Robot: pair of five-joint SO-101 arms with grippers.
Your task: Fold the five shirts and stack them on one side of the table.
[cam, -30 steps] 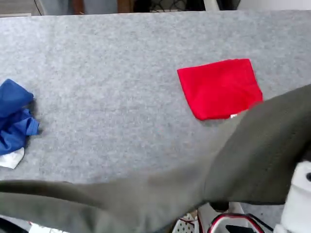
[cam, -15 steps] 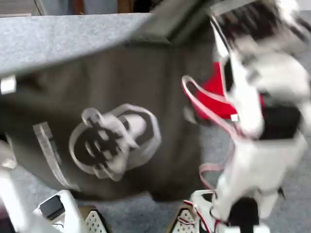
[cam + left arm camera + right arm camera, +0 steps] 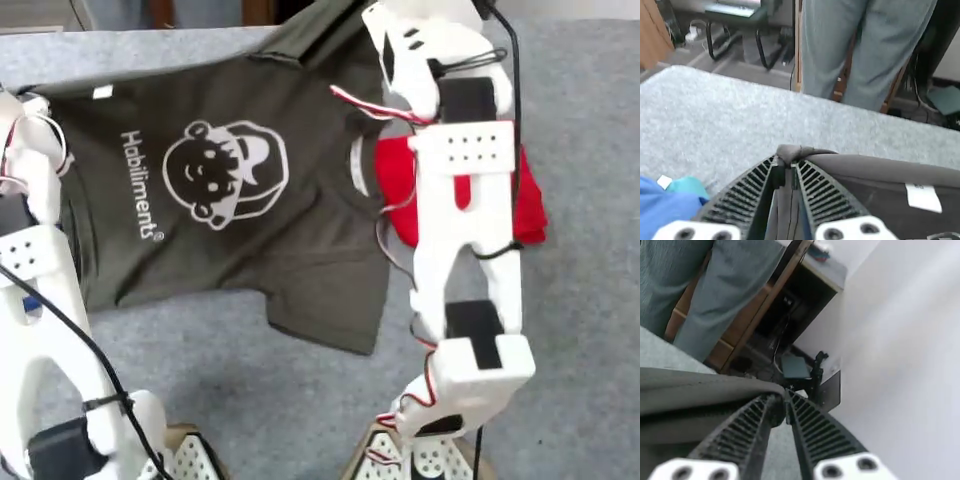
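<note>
Left gripper (image 3: 785,165) and right gripper (image 3: 784,406) each pinch dark olive printed cotton shirt (image 3: 220,200), spread flat, unfolded. Beside it, red cloth shirt (image 3: 532,205) looks folded; blue fabric shirt (image 3: 660,206) crumpled.

The left arm (image 3: 45,290) and right arm (image 3: 465,200) were white plastic with black motor blocks (image 3: 470,100); red-and-white wires (image 3: 352,100) and black cables (image 3: 70,335) ran along them; the left end effector (image 3: 785,162) and right end effector (image 3: 785,402) had black ribbed fingers (image 3: 822,187).

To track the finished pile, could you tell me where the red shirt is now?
In the high view the red shirt lies on the right half of the table, partly hidden under the right arm, the dark shirt at its left edge.
</note>
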